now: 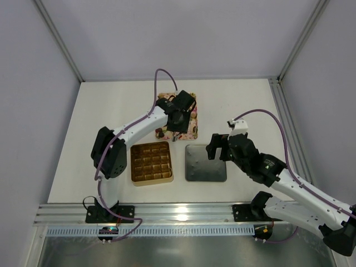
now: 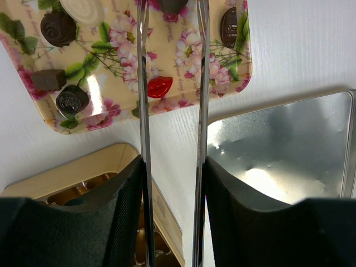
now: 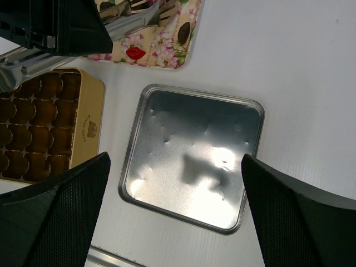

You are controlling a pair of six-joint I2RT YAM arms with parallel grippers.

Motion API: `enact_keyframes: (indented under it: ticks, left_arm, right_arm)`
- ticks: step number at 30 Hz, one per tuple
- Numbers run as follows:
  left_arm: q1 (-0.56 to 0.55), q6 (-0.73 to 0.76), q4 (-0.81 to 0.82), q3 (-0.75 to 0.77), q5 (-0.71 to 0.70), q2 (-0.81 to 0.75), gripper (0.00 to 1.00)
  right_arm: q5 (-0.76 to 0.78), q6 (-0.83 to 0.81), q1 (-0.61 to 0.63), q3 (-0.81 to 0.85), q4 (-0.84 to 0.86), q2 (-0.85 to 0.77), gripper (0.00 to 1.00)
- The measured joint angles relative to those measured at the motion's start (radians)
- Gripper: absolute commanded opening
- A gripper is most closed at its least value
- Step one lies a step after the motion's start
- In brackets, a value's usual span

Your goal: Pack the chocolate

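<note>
The white worktop (image 1: 250,105) carries three things. The floral tray (image 1: 193,130) sits at the middle toward the far edge. Closer to the near edge, the grey lid (image 1: 206,163) lies inside up, just right of the gold box (image 1: 151,179). The chocolate (image 2: 71,100) lies loose on the tray, among it a dark rose (image 2: 57,28), a brown cube (image 2: 48,79), a dark oval (image 2: 229,26) and red lips (image 2: 159,86).

The step in hand looks like the pick. The left hand (image 1: 176,129) hangs over the tray, its long thin fingers (image 2: 142,83) partly drawn in, with a dark piece (image 2: 172,4) between them near the tips. I cannot tell whether they pinch it or merely straddle it. The next move, as I judge it, calls for a sure pinch, a lift clear of the tray's rim, a carry toward the near edge, and a gentle release into a free cell of the box. Such slender fingers could let a piece twist. The right hand (image 1: 218,146) hovers over the lid's far right corner, spread wide and empty.

The left fingertips and most of the dark piece are cut off at the top of the left wrist view. From above, the arm covers much of the tray. Whether the box's brown cells hold pieces or are bare cups is hard to make out.
</note>
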Motion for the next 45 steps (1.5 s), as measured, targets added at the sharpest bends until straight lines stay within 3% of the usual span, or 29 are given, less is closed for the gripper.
enact_keyframes:
  ticks: [10, 27, 45]
  left_arm:
    - [0.0, 0.0, 0.0, 0.0, 0.0, 0.0, 0.35]
    - [0.0, 0.003, -0.031, 0.046, -0.004, -0.014, 0.32]
    - [0.0, -0.024, -0.087, -0.138, -0.023, -0.323, 0.33]
  right_arm:
    - [0.003, -0.005, 0.0, 0.0, 0.0, 0.0, 1.0]
    - [0.018, -0.02, 0.0, 0.0, 0.0, 0.015, 1.0]
    - [0.016, -0.021, 0.0, 0.0, 0.011, 0.043, 1.0]
